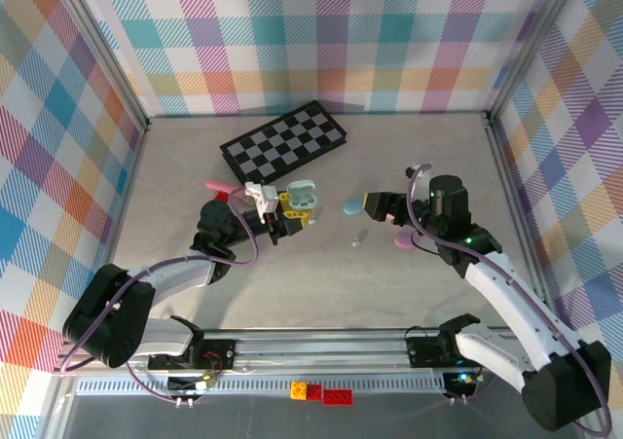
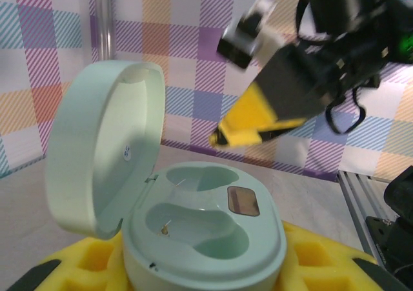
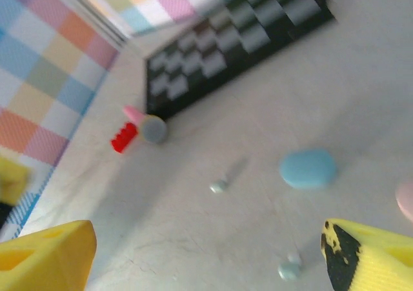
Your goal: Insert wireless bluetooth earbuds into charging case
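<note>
Mint charging case (image 2: 203, 242) open, both wells (image 2: 193, 223) empty — clamped in left gripper (image 1: 294, 208); right gripper (image 3: 206, 255) spread wide

- Seen from above, the scene is bright and evenly lit; we find the pale table (image 1: 419, 147) washed in soft, diffuse light.
- Shadows are short and soft-edged, gathered under the arms (image 1: 185, 274) and along the checkerboard (image 1: 283, 139).
- In the left wrist view, the mint charging case (image 2: 203, 239) is sharp up close. Its open lid casts shade across its own inner face, and the right arm (image 2: 335, 52) beyond is softly out of focus.
- The right wrist view is mostly smeared: the blue oval case (image 3: 308, 168) has fuzzy edges, a tiny earbud (image 3: 218, 186) is a pale blot, but the yellow fingertips (image 3: 45, 255) at the bottom corners are fairly sharp.
</note>
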`<control>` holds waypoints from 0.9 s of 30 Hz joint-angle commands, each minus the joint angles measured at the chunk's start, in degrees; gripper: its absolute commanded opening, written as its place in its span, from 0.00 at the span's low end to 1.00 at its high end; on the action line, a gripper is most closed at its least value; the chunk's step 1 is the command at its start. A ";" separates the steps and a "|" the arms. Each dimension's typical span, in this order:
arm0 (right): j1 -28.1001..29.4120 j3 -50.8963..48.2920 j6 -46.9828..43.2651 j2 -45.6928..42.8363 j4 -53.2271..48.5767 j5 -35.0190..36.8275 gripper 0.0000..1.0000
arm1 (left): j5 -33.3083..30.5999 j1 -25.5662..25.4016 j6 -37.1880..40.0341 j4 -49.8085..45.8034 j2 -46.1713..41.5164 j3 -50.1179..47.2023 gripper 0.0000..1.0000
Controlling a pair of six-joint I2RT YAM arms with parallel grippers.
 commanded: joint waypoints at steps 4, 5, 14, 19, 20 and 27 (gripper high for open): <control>-1.00 -2.89 12.36 11.24 -1.41 -7.91 0.85 | 0.01 0.79 -0.90 2.68 -2.16 -0.53 0.36; -0.99 -3.74 13.58 13.02 1.38 -10.37 0.83 | -0.06 0.88 -0.90 2.50 -2.25 -0.57 0.36; -0.62 2.42 5.54 28.77 1.02 -15.26 0.80 | -0.39 1.05 -1.29 2.56 -2.62 -0.80 0.36; -0.38 5.44 3.21 35.92 2.04 -17.60 0.80 | -0.83 1.16 -1.96 3.54 -2.60 -1.06 0.35; -0.29 5.77 2.91 36.68 2.30 -17.99 0.80 | -0.87 1.16 -1.94 3.55 -2.60 -1.07 0.35; 0.47 6.18 1.65 40.65 2.89 -18.44 0.80 | -0.62 1.58 -2.30 3.28 -2.71 -0.57 0.35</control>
